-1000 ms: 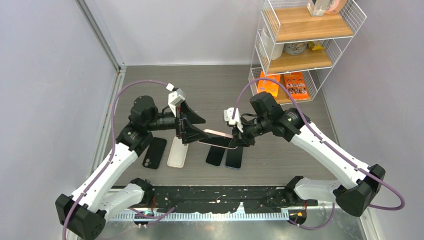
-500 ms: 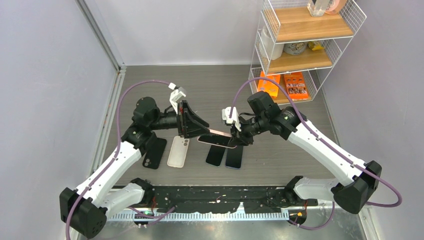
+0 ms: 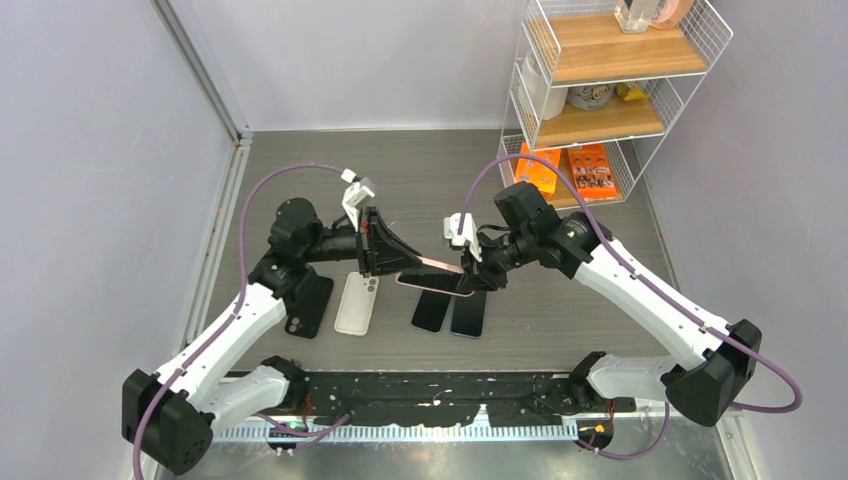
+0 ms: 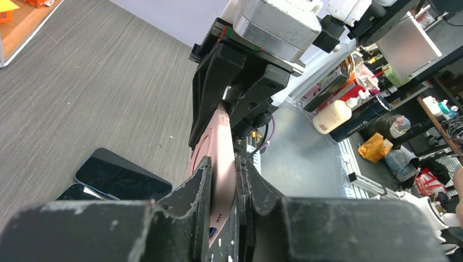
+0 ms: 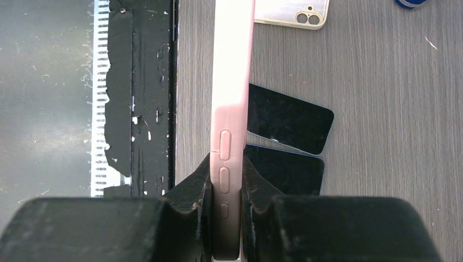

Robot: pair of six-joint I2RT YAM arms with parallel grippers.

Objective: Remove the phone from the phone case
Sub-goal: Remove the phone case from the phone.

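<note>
A pink phone case (image 3: 435,275) hangs tilted above the table between my two grippers. The phone's black screen shows inside the case. My left gripper (image 3: 400,268) is shut on the case's left end; in the left wrist view both fingers press the pink case (image 4: 218,158) at the left gripper (image 4: 223,169). My right gripper (image 3: 472,280) is shut on the right end. In the right wrist view the case (image 5: 232,82) stands edge-on, side buttons showing, clamped in the right gripper (image 5: 225,174).
On the table under the case lie two dark phones (image 3: 432,310) (image 3: 468,314), a clear case (image 3: 356,303) and a black case (image 3: 310,305). A wire shelf (image 3: 600,90) with boxes stands at the back right. Walls close in the left and back.
My left gripper has closed on the case's left end. The right gripper kept its grip and shifted only slightly.
</note>
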